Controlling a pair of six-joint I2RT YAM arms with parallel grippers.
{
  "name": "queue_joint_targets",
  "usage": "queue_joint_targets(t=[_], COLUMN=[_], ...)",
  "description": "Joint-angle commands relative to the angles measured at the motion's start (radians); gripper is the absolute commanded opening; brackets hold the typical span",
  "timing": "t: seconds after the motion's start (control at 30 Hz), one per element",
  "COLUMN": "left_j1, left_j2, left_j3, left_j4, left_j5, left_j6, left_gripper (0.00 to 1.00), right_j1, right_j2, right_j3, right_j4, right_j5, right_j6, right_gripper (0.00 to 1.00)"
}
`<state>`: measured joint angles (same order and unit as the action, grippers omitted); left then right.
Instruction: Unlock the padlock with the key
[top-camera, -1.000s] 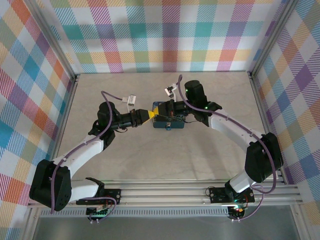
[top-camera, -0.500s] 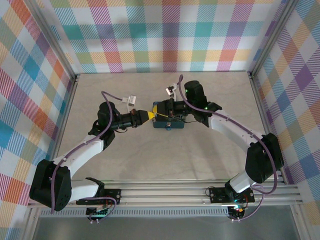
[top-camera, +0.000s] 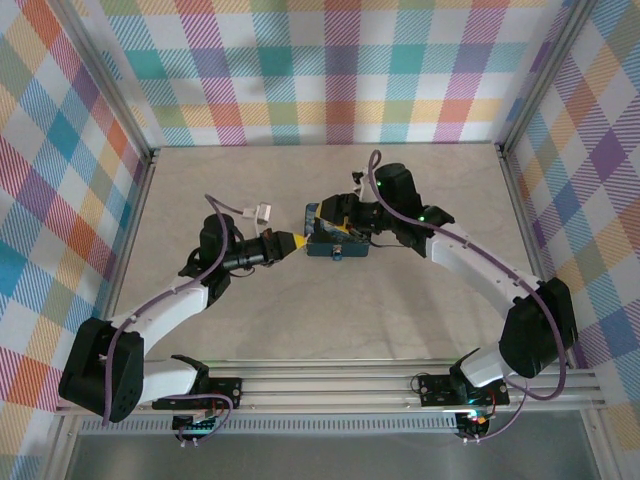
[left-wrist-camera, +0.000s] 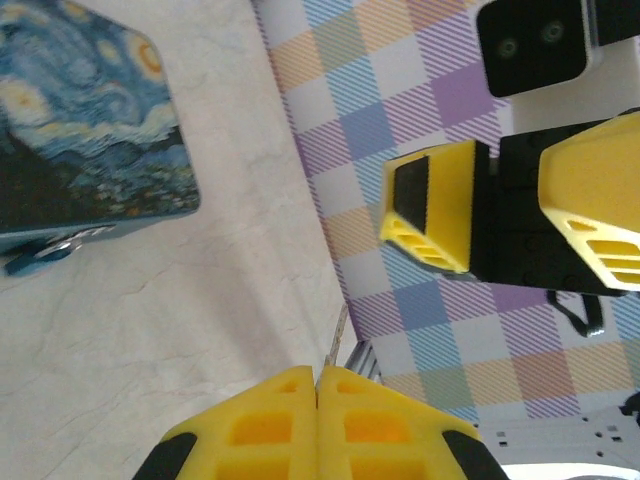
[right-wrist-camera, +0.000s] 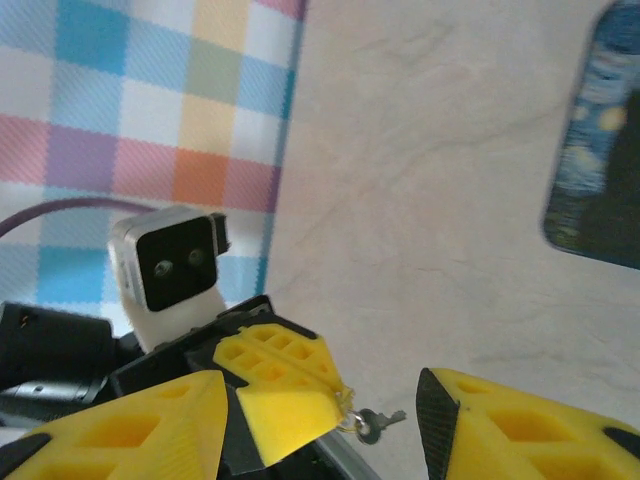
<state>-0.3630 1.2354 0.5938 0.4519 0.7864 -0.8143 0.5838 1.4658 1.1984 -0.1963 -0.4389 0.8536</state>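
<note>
Left gripper (right-wrist-camera: 316, 395): fingers pressed together, pinching the key (right-wrist-camera: 372, 423) by its ring at the extreme tips. The key dangles free below.

Right gripper (left-wrist-camera: 505, 205): jaws apart, empty, just beside it.

Padlock (left-wrist-camera: 45, 251): at the edge of the starry-night tin box (left-wrist-camera: 90, 120), apart from both grippers.

Hazard: the unsteadied key may swing, slip out, or miss the keyhole.

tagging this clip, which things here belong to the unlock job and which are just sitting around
For the job: padlock; key, hanging from the shut left gripper.
Just there: starry tin box, padlock at its edge; table; checked walls.
</note>
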Motion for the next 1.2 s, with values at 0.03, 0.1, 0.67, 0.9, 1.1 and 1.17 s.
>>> queue_joint_targets(t=[0.03, 0.1, 0.67, 0.9, 1.1, 1.17], left_j1=[0.004, -0.002, -0.065, -0.068, -0.067, -0.068], left_j2=[0.013, 0.033, 0.322, 0.448, 0.539, 0.559], left_j3=[-0.064, -0.09, -0.182, -0.186, -0.169, -0.163], left_j4=[0.061, 0.092, 0.415, 0.519, 0.586, 0.595], left_j5=[-0.044, -0.049, -0.09, -0.09, -0.1, -0.104], left_j6=[0.022, 0.015, -0.031, -0.041, -0.052, -0.052], left_gripper=[0.0, 0.0, 0.0, 0.0, 0.0, 0.0], right_j1=[0.001, 0.001, 0.056, 0.079, 0.114, 0.123], right_j2=[-0.029, -0.021, 0.107, 0.17, 0.242, 0.268], right_j3=[-0.014, -0.024, -0.064, -0.079, -0.072, -0.057], right_j4=[-0.149, -0.173, -0.164, -0.125, -0.092, -0.096], right_j5=[0.156, 0.188, 0.382, 0.401, 0.427, 0.442], right_j6=[0.019, 0.024, 0.03, 0.045, 0.043, 0.038], right_gripper=[0.54, 0.54, 0.54, 0.54, 0.53, 0.53])
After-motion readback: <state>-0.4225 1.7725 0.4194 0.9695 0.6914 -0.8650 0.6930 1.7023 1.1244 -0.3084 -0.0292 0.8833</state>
